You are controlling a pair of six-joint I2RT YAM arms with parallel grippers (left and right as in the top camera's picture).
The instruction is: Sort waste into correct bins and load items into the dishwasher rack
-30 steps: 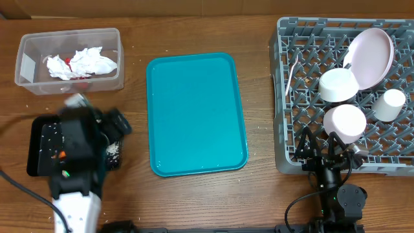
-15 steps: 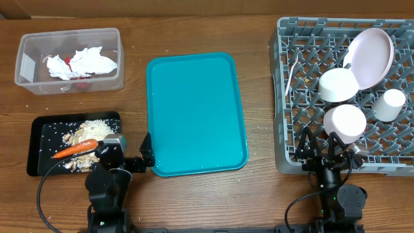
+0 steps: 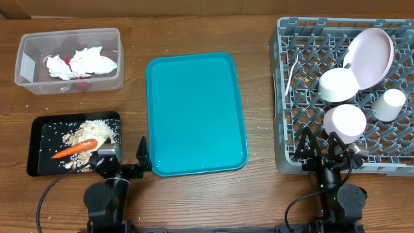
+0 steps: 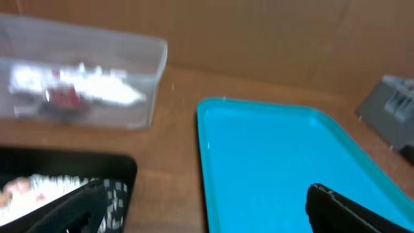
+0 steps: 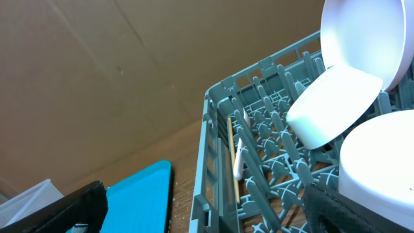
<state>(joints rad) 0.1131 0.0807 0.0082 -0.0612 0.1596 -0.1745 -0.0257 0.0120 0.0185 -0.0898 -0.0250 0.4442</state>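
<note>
Left claw (image 3: pixel 123 156) hangs at the teal tray's (image 3: pixel 196 114) near left corner, jaws spread wide, holding nothing. Right claw (image 3: pixel 320 150), well right of the teal tray at the rack's (image 3: pixel 304 39) near edge, is just as wide and empty. Left of the teal tray, the black tray (image 3: pixel 33 147) holds the carrot (image 3: pixel 74 149) and crumbs (image 3: pixel 96 127). Right of it, the rack carries two bowls (image 3: pixel 345 123), a cup (image 3: pixel 390 105), a plate (image 3: pixel 372 57) and a fork (image 3: pixel 292 74). Beyond the black tray, far left of the teal tray, the tub (image 3: pixel 21 65) holds crumpled paper (image 3: pixel 81 63).
</note>
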